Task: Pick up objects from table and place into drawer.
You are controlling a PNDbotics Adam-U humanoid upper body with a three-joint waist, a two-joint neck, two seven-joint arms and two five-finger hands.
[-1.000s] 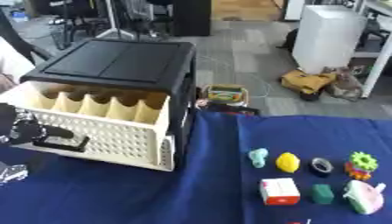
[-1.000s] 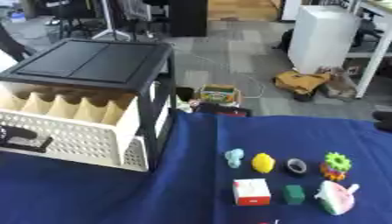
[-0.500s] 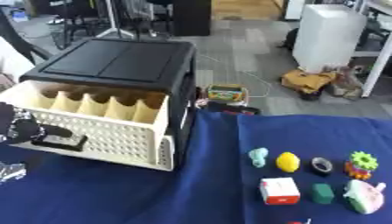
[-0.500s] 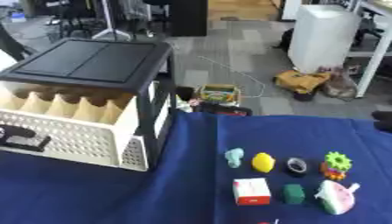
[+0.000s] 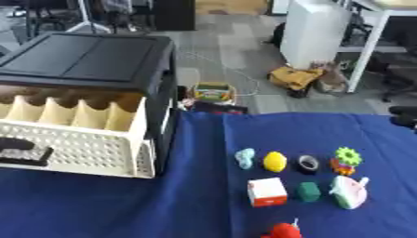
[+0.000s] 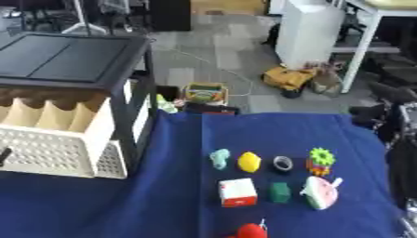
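- The whole view has swung to the right since a second ago, so that's the camera moving: the toys and the drawer haven't shifted on the table
- The left hand, which showed by the drawer front before, is now off the left edge; only the black handle [image 5: 23,151] shows there
- Something black with a bit of silver now runs down the right edge of the right eye view, and it looks like the right arm [image 6: 405,158]
- I can't pick out the right hand on it, so I can't tell if its fingers are open or curled, or if it holds anything
- All the toys sit on the blue tablecloth [image 5: 195,209], left of that arm, none touching it
- Nearest to it are the green gear toy [image 6: 322,159] and, just in front of that, the white and pink toy [image 6: 319,193]
- Further left come the black tape roll [image 5: 308,163], the yellow lemon [image 5: 274,161] and a pale teal figure [image 5: 244,158], all in a row
- In front of them are the green block [image 5: 309,191] and the red and white box [image 5: 267,191]
- A red toy [image 5: 283,231] pokes in at the bottom edge
- The cream drawer [image 5: 81,144] is pulled out of the black cabinet [image 5: 90,56], well apart from the arm on the far left, and I only see dividers inside
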